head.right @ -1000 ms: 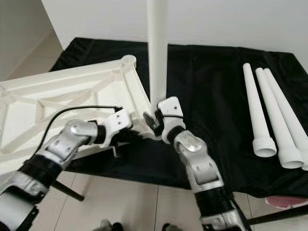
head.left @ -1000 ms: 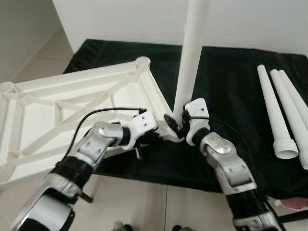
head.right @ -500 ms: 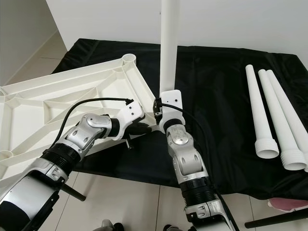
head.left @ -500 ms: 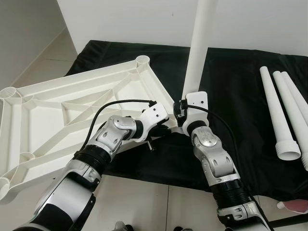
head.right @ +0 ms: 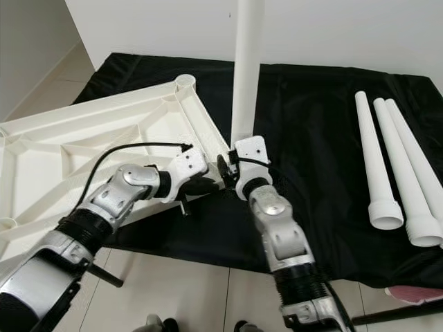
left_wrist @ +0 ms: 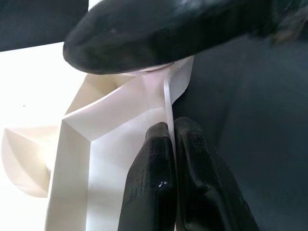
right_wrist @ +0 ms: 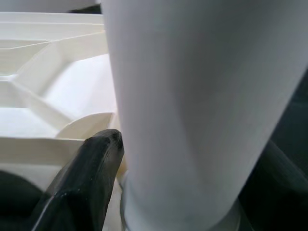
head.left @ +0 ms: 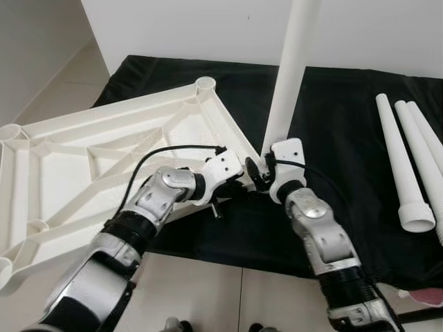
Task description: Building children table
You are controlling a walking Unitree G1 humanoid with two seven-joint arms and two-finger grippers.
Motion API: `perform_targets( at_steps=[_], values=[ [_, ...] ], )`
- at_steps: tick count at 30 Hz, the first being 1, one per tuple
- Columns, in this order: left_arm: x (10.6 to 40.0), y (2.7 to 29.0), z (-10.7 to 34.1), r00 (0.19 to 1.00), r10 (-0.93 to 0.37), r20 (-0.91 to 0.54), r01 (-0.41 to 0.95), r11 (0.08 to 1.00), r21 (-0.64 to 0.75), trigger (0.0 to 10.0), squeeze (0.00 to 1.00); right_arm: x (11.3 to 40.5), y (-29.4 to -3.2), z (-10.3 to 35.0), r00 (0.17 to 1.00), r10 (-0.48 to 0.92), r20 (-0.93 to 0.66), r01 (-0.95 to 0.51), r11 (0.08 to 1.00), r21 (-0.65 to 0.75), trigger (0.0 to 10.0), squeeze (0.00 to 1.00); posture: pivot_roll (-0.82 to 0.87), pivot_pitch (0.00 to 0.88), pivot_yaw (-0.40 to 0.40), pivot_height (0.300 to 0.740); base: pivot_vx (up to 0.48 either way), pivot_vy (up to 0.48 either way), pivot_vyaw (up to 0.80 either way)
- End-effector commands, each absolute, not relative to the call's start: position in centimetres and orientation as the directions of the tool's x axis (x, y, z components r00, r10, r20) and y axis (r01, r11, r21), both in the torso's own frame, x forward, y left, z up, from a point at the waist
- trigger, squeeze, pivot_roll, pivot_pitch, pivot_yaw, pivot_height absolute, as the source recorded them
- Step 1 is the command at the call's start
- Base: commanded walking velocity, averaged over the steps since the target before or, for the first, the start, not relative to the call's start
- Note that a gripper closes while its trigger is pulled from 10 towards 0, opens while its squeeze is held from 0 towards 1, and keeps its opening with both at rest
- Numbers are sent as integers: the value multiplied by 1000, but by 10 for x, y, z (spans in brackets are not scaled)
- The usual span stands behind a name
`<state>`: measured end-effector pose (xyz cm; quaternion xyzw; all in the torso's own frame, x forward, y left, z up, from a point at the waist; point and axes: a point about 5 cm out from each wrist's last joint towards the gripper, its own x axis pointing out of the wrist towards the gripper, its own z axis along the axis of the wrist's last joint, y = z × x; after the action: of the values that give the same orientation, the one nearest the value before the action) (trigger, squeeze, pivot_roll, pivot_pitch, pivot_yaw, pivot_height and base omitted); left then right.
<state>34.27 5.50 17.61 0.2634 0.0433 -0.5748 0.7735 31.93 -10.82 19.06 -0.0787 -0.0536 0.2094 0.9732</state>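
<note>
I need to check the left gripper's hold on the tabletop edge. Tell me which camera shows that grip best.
The left wrist view: its black fingers pinch a thin rib of the white tabletop up close. The eye views show the left gripper at the tabletop's corner beside the upright leg, with the contact hidden.

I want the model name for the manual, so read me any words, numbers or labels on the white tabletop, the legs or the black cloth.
None: no readable text on the tabletop, the upright leg, the loose legs or the black cloth.
</note>
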Motion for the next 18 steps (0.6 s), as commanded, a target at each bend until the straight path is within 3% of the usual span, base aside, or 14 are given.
perform_targets(
  at_steps=[1,6,7,16,18],
  values=[
    [324,50,186,113,-911,-397,925,-49,378,0,0,311,-103,196,860,503,84,-482,856,-188,10000,0,-25,165,58,740,0,0,0],
    [316,61,183,80,-900,-428,922,-97,375,0,0,306,-111,199,838,540,77,-514,830,-219,10000,0,-25,165,58,740,0,0,0],
    [307,72,180,42,-892,-451,920,-141,365,0,0,301,-117,202,802,594,61,-564,787,-249,10000,0,-25,164,57,740,0,0,0],
    [292,86,179,-9,-885,-466,917,-193,349,0,0,292,-120,202,717,697,6,-670,691,-273,10000,0,-20,163,52,740,0,0,0],
    [288,90,181,-17,-885,-465,916,-200,347,0,0,286,-117,198,654,756,-38,-735,622,-270,10000,0,-16,163,45,740,0,0,0]
  ],
)
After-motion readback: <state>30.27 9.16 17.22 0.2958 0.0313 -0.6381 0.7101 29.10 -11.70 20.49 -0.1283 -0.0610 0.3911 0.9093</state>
